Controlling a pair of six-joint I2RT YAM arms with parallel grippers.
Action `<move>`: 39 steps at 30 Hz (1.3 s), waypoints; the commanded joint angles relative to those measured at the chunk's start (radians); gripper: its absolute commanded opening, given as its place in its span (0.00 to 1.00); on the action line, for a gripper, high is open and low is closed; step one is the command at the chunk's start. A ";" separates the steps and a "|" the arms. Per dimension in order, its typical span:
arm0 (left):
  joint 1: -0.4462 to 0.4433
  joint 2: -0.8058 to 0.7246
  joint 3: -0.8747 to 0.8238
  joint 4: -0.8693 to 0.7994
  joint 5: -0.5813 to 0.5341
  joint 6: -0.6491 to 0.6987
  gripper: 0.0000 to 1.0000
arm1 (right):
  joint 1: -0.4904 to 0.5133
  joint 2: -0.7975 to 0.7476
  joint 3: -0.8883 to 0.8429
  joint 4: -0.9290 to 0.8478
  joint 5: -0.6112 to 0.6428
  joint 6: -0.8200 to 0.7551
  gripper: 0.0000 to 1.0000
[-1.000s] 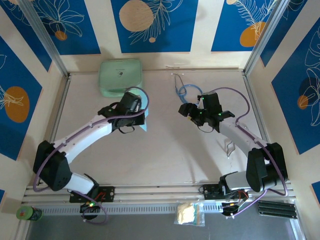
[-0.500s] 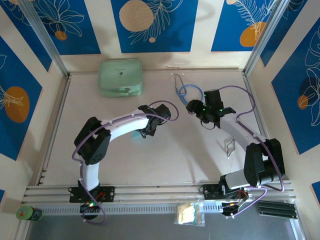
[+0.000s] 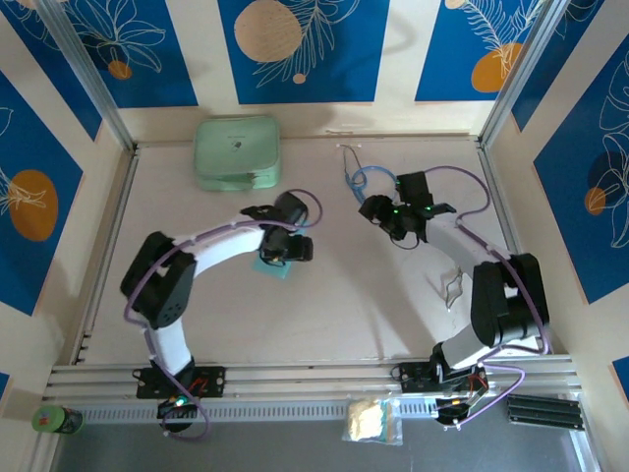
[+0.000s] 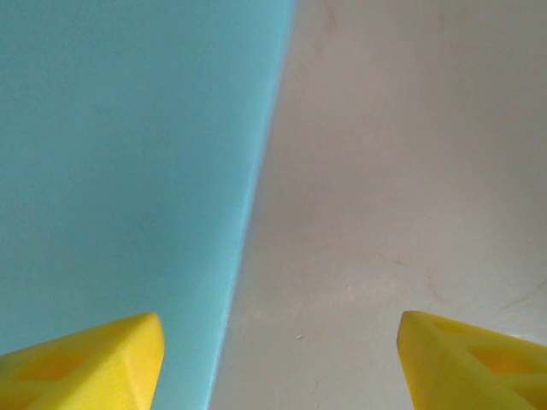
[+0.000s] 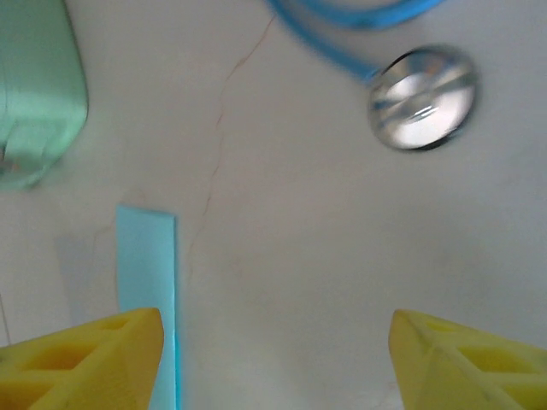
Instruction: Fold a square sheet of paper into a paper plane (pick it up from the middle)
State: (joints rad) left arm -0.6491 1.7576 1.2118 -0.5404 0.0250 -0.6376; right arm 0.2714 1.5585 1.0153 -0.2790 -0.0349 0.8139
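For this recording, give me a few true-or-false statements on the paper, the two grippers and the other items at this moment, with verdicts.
1. The blue paper lies on the table under the left gripper. True.
2. The left gripper is clamped on the paper. False: its fingers stand wide apart with nothing between them.
3. The right gripper holds the stethoscope. False: it is open and the stethoscope lies on the table, apart from it.
4. The green case sits at the far left of the table, apart from the paper. True.
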 commanded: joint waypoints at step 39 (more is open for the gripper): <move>0.333 -0.336 -0.436 0.335 0.221 -0.147 1.00 | 0.365 0.366 0.340 -0.315 -0.121 -0.561 0.57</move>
State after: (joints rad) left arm -0.3206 1.4048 0.7597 -0.2493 0.1654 -0.7918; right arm 0.6323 2.0083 1.3804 -0.6041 -0.1551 0.1837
